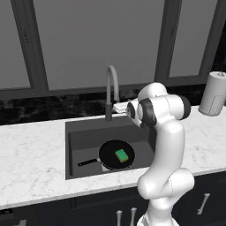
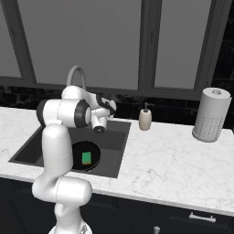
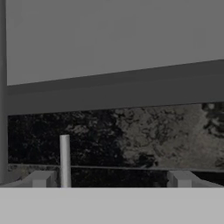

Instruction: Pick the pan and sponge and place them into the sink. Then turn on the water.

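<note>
Closest to us, the white marble desk (image 1: 35,154) runs along the front edge, with a broad bare stretch on the right in the right base view. Set into it is the sink (image 1: 84,132), and the pan (image 1: 115,155) lies flat on the basin floor toward the front wall, its handle pointing left with free room around it. The sponge (image 1: 122,155) sits on top of the pan, roughly at its centre. From the right base view the robot's own arm covers the left part of the pan (image 2: 91,153), so only the right portion and the sponge (image 2: 86,157) show there.

Above the rear of the basin, the tool (image 2: 109,104) is held up high near the faucet (image 1: 110,90), fingers spread wide with nothing between them. In the hand view the two fingertips (image 3: 39,179) stand far apart at the bottom, and a pale upright rod (image 3: 64,159) rises just inside the left one; what exactly it is I can't say for sure.

Further back, a soap dispenser (image 2: 145,119) stands behind the sink's right corner, and a paper towel roll (image 2: 210,114) stands well to the right. Beyond them, dark backsplash and window frames; the faucet's base lever is hard to make out behind the arm.
</note>
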Robot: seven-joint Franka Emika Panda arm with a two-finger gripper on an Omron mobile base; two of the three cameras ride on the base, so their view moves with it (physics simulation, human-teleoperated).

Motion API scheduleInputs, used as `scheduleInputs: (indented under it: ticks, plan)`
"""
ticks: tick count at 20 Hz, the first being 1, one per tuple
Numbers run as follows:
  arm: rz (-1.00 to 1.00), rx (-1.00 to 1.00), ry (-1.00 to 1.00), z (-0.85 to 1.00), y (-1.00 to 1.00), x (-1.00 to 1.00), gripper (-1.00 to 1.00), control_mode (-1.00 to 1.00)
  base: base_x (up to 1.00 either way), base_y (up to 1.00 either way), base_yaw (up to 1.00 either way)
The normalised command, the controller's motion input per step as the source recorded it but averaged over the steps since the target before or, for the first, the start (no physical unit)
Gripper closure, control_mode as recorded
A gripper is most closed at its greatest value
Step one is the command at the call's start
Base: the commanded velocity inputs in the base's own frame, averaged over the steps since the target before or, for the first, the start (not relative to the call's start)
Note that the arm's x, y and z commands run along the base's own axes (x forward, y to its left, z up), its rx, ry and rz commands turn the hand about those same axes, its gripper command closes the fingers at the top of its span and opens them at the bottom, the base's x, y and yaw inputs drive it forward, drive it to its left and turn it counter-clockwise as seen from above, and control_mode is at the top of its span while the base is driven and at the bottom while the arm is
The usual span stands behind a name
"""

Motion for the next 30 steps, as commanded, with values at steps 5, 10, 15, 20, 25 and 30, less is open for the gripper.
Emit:
scheduleInputs:
  ticks: [5,10,15,20,25,30]
  plan:
    - [0.00,0.00,0.00,0.00,0.00,0.10,-1.00,-1.00,0.00,0.00,0.00]
    - [0.00,0.00,0.00,-0.01,0.00,0.07,-1.00,-1.00,0.00,0.00,0.00]
    - [0.00,0.00,0.00,0.00,0.00,0.01,-1.00,-1.00,0.00,0.00,0.00]
    - [-0.01,0.00,0.00,0.00,-0.06,0.00,-1.00,-1.00,0.00,0.00,0.00]
    - [0.00,0.00,0.00,0.00,-0.38,0.00,-1.00,-1.00,0.00,0.00,0.00]
    - [0.00,0.00,0.00,0.00,-0.57,-0.01,-1.00,-1.00,0.00,0.00,0.00]
